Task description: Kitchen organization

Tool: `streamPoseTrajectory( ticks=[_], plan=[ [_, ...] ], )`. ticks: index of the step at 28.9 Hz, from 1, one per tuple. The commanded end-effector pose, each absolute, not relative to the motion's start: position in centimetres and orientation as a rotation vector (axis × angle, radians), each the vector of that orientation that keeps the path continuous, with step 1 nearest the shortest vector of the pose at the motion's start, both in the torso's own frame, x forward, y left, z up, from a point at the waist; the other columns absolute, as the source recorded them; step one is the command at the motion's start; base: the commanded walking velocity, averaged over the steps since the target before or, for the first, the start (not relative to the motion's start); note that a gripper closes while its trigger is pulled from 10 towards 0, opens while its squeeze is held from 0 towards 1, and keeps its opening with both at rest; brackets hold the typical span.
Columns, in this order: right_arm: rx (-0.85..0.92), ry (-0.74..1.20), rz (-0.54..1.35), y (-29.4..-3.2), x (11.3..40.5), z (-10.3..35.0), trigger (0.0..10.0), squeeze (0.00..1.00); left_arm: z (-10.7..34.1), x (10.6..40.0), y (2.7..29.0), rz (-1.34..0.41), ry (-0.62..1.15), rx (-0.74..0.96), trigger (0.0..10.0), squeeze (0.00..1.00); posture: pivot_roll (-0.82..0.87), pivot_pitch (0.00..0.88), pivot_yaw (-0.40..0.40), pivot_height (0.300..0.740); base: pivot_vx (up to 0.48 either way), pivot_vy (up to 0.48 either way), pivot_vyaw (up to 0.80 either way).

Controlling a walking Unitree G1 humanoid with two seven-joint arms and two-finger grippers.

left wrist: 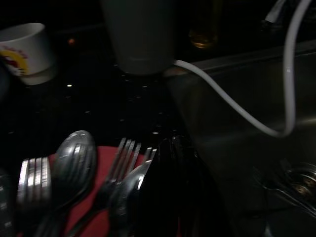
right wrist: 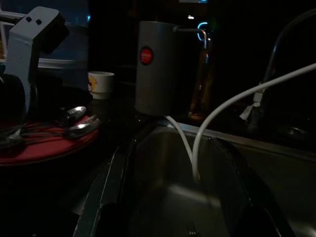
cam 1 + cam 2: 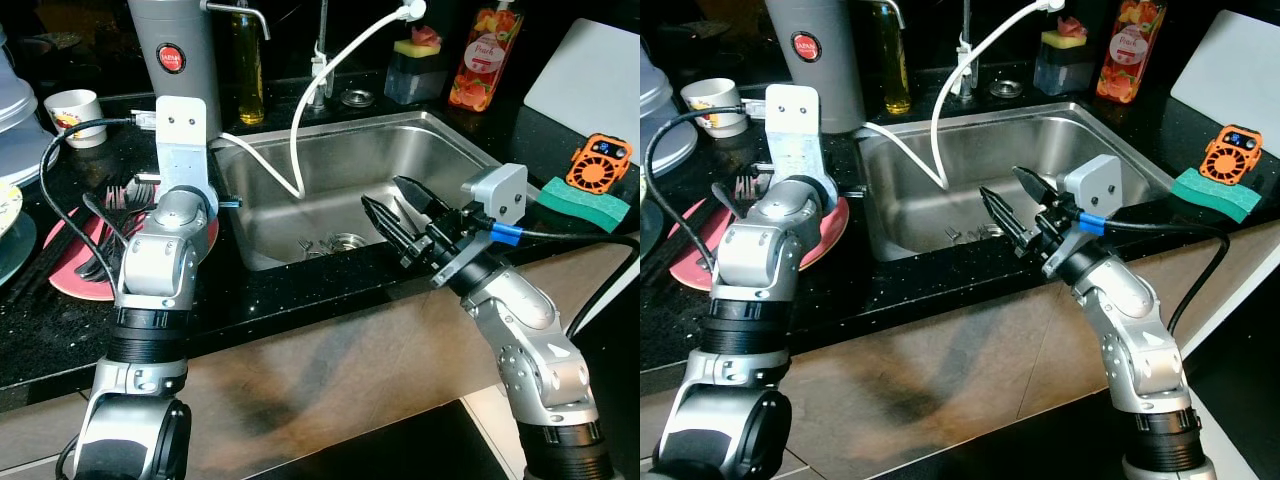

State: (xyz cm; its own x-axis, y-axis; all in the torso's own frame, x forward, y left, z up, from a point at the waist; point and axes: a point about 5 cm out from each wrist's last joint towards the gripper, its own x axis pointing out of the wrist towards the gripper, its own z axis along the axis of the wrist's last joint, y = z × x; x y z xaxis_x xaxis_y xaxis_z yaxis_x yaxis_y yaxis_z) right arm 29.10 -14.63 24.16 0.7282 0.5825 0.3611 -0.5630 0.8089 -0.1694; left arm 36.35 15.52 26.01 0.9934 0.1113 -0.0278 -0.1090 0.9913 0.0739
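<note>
Cutlery [image 1: 74, 163] on red plate [image 3: 75, 280], tines toward counter back | left jaws: cannot tell | right gripper [image 3: 400, 212] spread over sink [image 3: 440, 140]

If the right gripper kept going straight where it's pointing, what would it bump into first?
Probably the white hose hanging into the sink. The right gripper, fingers open, points across the basin toward the grey canister beyond; depth is hard to judge.

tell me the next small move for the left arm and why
Probably lower the left gripper a little onto the cutlery lying on the red plate. It already hovers right above the forks and spoons, while the right gripper waits open over the sink.
</note>
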Motion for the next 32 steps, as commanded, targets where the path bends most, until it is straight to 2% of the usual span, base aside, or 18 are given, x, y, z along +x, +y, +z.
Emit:
streamPoseTrajectory(
  ticks=[1,10,11,12,16,21,26,32],
  plan=[
    [-0.048,-0.428,0.627,-14.7,28.8,24.4,10.0,0.0,26.2,36.4,15.9,0.119,0.019,0.093,10.0,0.0,0.06,0.006,0.016,0.74,0.0,0.0,0.0],
    [-0.047,-0.428,0.625,-14.7,28.8,24.4,10.0,0.0,26.3,36.4,15.9,0.105,-0.003,0.1,10.0,0.0,0.06,0.006,0.016,0.74,0.0,0.0,0.0],
    [-0.008,-0.439,0.529,-15.5,29.4,24.5,10.0,0.0,26.7,36.3,15.6,0.055,-0.042,0.119,10.0,0.0,0.06,0.008,0.014,0.74,0.0,0.0,0.0],
    [-0.008,-0.439,0.529,-15.5,29.4,24.5,10.0,0.0,26.7,36.3,15.6,0.055,-0.042,0.119,10.0,0.0,0.06,0.008,0.014,0.74,0.0,0.0,0.0],
    [0.15,-0.457,0.267,-18.1,30.9,24.9,10.0,0.0,28.9,35.4,14.8,-0.082,-0.201,0.021,10.0,0.0,0.06,0.011,0.014,0.74,0.0,0.0,0.0],
    [0.168,-0.481,0.178,-19.2,30.9,25.1,10.0,0.0,30.2,34.4,14.5,-0.147,-0.324,0.091,10.0,0.0,0.06,0.016,0.016,0.74,0.0,0.0,0.0],
    [0.15,-0.487,0.159,-18.9,30.6,24.9,10.0,0.0,30.9,32.6,14.0,-0.226,-0.419,0.086,10.0,0.0,0.06,0.02,0.013,0.74,0.0,0.0,0.0],
    [0.209,-0.491,0.12,-19.0,30.7,24.9,10.0,0.0,29.1,31.3,12.7,-0.279,-0.41,0.104,10.0,0.0,0.07,0.024,0.003,0.74,0.0,0.0,0.0]
  ],
)
